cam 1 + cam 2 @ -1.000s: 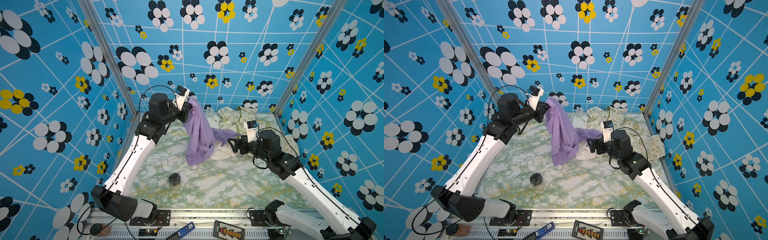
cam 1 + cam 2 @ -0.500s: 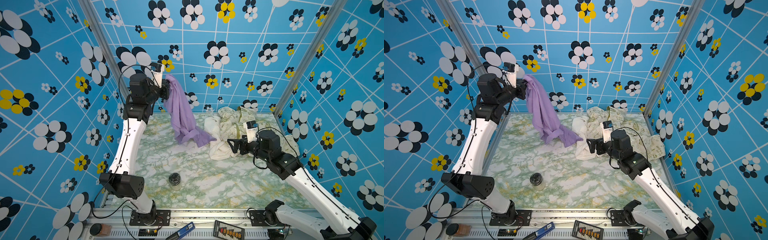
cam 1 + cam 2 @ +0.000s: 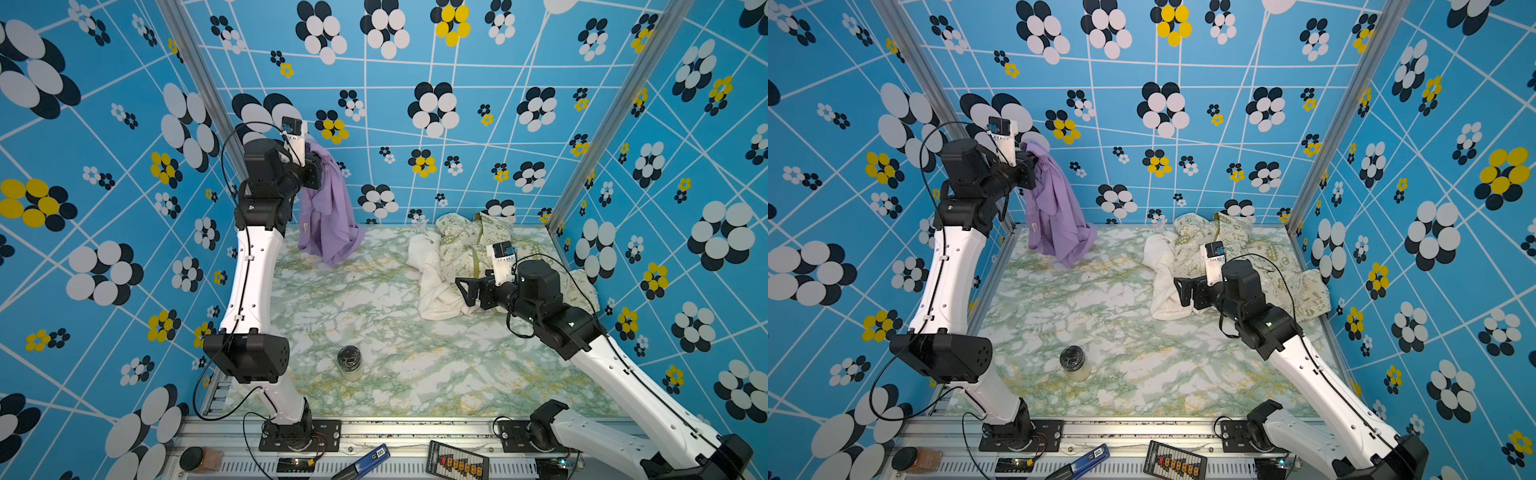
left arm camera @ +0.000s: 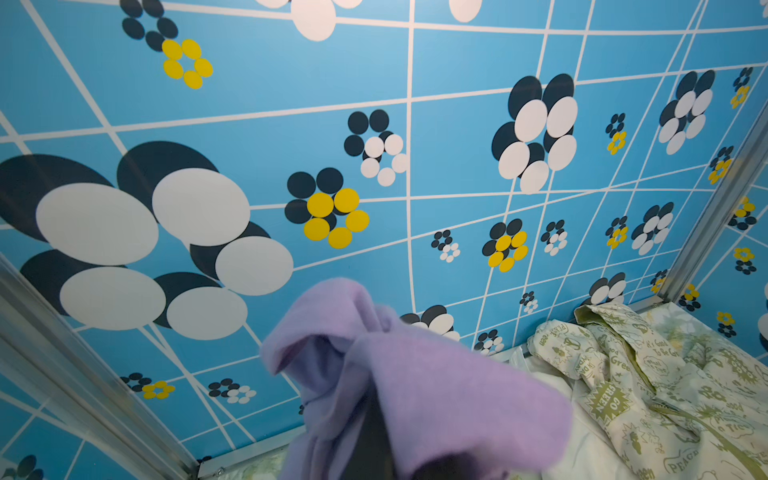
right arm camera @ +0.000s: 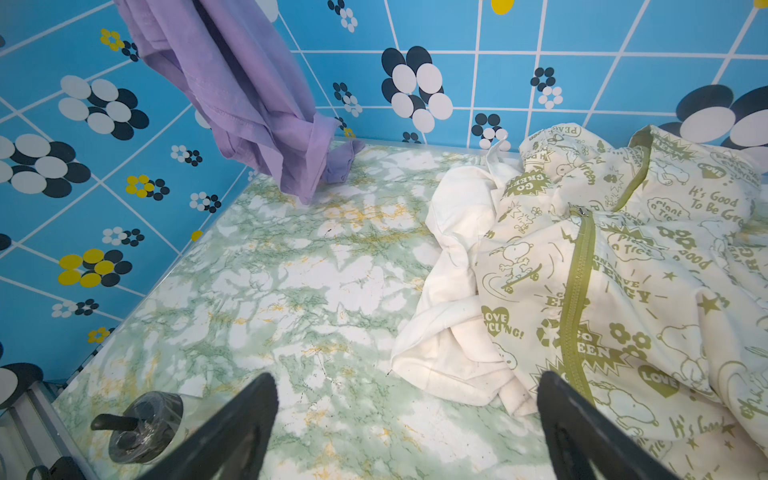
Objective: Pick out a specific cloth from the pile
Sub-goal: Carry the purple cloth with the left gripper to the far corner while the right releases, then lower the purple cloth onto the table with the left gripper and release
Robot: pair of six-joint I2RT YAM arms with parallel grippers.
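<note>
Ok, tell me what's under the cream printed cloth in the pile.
The white cloth sticks out from under the edge of the cream printed cloth, resting on the table. How far it runs underneath, and whether anything else lies there, is covered.

The space is enclosed by blue walls [image 3: 519,50], which are crossed by white lines and dotted with black, white and yellow flowers. The tabletop [image 3: 374,324] is covered in a green-and-white marble pattern, and the back corners are framed by metal posts [image 3: 615,108].

cloth [image 3: 328,216] — thin, matt, tabletop [image 3: 374,316] — smooth
</note>
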